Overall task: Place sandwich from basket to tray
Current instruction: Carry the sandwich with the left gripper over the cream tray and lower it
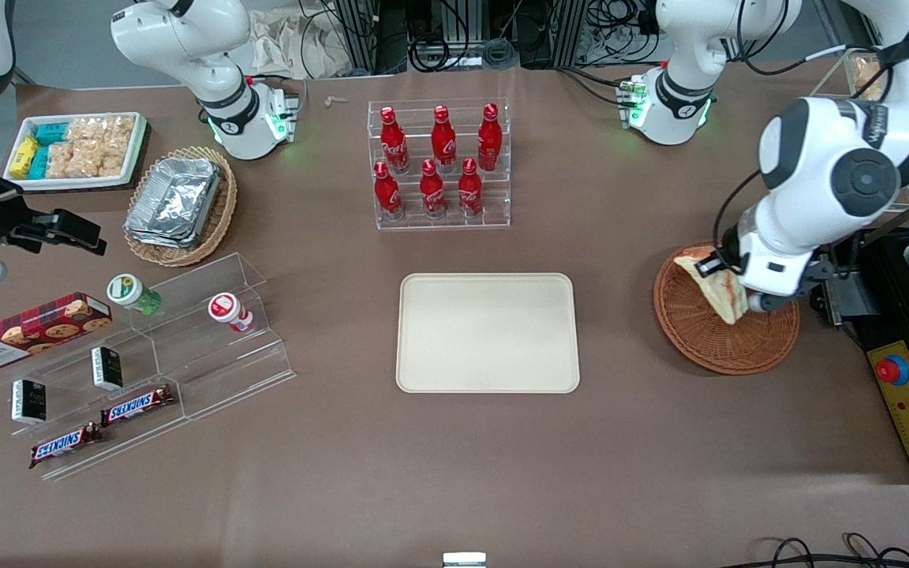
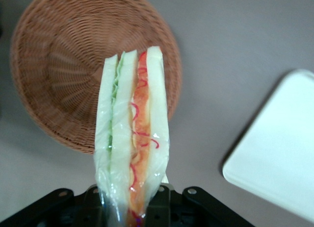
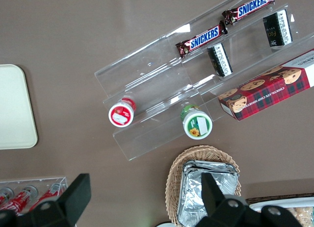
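Observation:
The sandwich, a plastic-wrapped wedge of white bread with green and orange-red filling, hangs above the round reddish-brown wicker basket. My gripper is shut on the sandwich's narrow end, over the basket at the working arm's end of the table. The basket holds nothing else. The cream rectangular tray lies bare in the middle of the table, apart from the basket.
A clear rack of red cola bottles stands farther from the front camera than the tray. A black unit with a red button borders the basket. Toward the parked arm's end sit a snack display stand and a tan basket of foil trays.

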Robot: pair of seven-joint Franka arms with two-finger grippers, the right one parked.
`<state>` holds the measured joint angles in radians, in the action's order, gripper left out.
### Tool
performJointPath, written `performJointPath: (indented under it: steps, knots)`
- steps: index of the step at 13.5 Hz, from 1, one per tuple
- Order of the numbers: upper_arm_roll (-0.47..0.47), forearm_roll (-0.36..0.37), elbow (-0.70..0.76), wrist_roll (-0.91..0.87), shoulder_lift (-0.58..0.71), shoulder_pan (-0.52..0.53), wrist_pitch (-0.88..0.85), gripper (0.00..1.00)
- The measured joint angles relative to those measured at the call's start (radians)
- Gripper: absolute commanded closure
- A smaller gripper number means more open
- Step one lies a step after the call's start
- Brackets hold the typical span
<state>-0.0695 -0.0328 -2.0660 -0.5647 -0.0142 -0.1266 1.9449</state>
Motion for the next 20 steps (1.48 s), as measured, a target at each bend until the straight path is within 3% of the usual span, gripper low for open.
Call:
performJointPath:
  steps: [6,11,20]
  knots:
    - [-0.144,0.000,0.033,0.240,0.011,-0.003,0.003,1.00]
    - [-0.279,0.002,0.047,0.241,-0.085,-0.010,0.086,1.00]
    - [-0.289,0.176,0.189,0.101,-0.414,-0.080,0.231,1.00]
